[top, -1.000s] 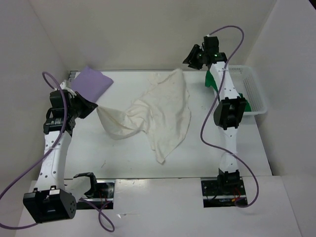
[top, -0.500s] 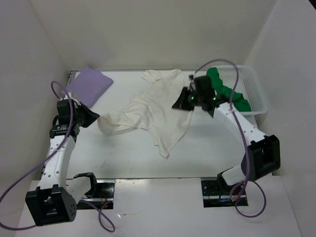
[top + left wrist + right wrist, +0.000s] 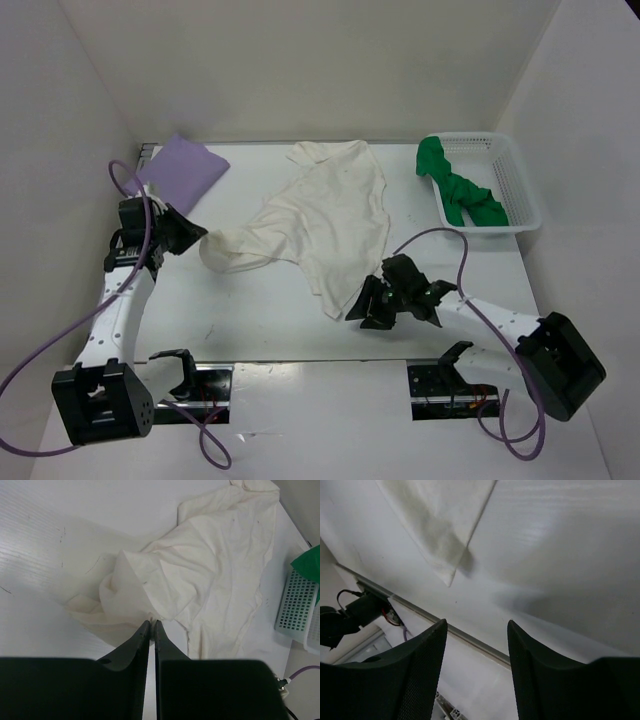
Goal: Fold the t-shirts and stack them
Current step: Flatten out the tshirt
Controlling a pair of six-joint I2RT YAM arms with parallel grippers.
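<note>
The white t-shirt (image 3: 330, 215) lies spread and wrinkled across the middle of the table, one sleeve bunched and drawn out to the left. My left gripper (image 3: 198, 238) is shut on that bunched sleeve; in the left wrist view the jaws (image 3: 151, 623) pinch the white cloth (image 3: 200, 570) at their tips. My right gripper (image 3: 362, 315) hovers open near the front edge, just right of the shirt's lower corner (image 3: 447, 577), with nothing between its fingers (image 3: 477, 625). The lavender t-shirt (image 3: 180, 170) lies folded at the back left. The green t-shirt (image 3: 460, 190) is heaped in the basket.
A white mesh basket (image 3: 512, 175) stands at the back right, also seen in the left wrist view as the basket (image 3: 295, 605). The table's metal front rail (image 3: 420, 612) runs just under the right gripper. White walls close in the back and sides.
The right arm swung from the back by the basket across the shirt down to the front edge, and its jaws opened. The white shirt settled flatter. The left gripper came down a little.
</note>
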